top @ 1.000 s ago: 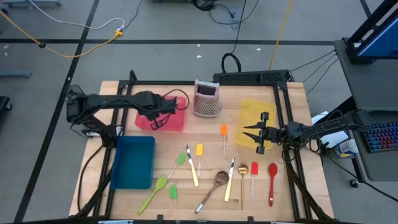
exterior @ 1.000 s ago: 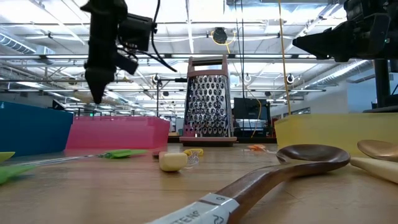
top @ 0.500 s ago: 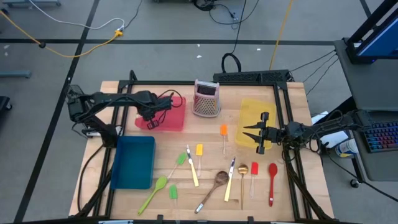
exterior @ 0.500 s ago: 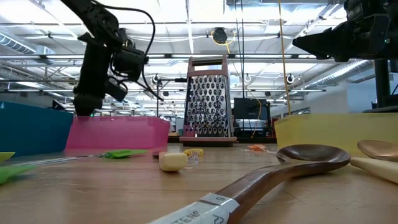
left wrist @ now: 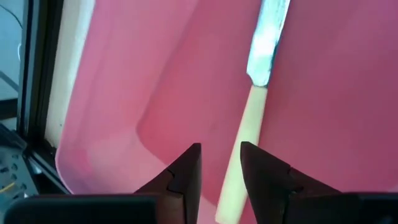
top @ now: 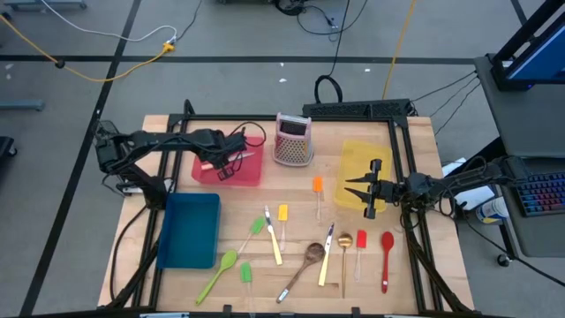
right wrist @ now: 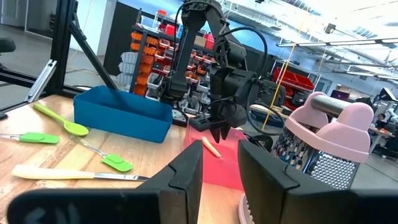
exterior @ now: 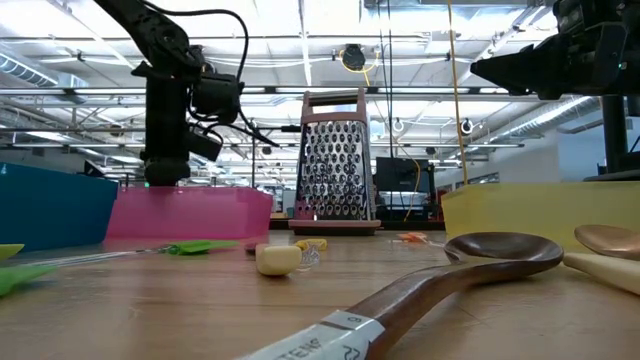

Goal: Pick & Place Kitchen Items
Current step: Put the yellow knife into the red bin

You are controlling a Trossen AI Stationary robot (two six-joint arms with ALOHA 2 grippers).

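My left gripper (left wrist: pixel 221 171) is open and hangs low over the pink bin (top: pixel 252 173) at the far left. A cream-handled knife (left wrist: pixel 247 134) lies in that bin, blade (left wrist: pixel 267 37) pointing away from the fingers, and its handle runs between them. My right gripper (top: pixel 364 195) is open and waits above the near edge of the yellow bin (top: pixel 362 159). Several utensils lie flat on the table's near half: orange spatula (top: pixel 318 188), yellow spatula (top: pixel 282 214), green spoon (top: pixel 219 271), wooden spoon (top: pixel 305 263), gold spoon (top: pixel 345 246) and red spoon (top: pixel 387 256). My left gripper stands from above with a finger on either side of the knife's cream handle (left wrist: pixel 233 186). The handle shows close against one finger (left wrist: pixel 264 177), but I cannot tell whether they touch. The knife rests on the bin floor.
A pink-topped box grater (top: pixel 294 140) stands at the far middle, between the pink and yellow bins. A blue bin (top: pixel 190 230) sits at the near left. Bare wood shows between the grater and the utensils. A black frame edges the table.
The left gripper has come down from above the pink bin's rim into the bin and shifted a little toward the table's right. The cream-handled knife now shows lying in the bin under it. The right arm has kept still.
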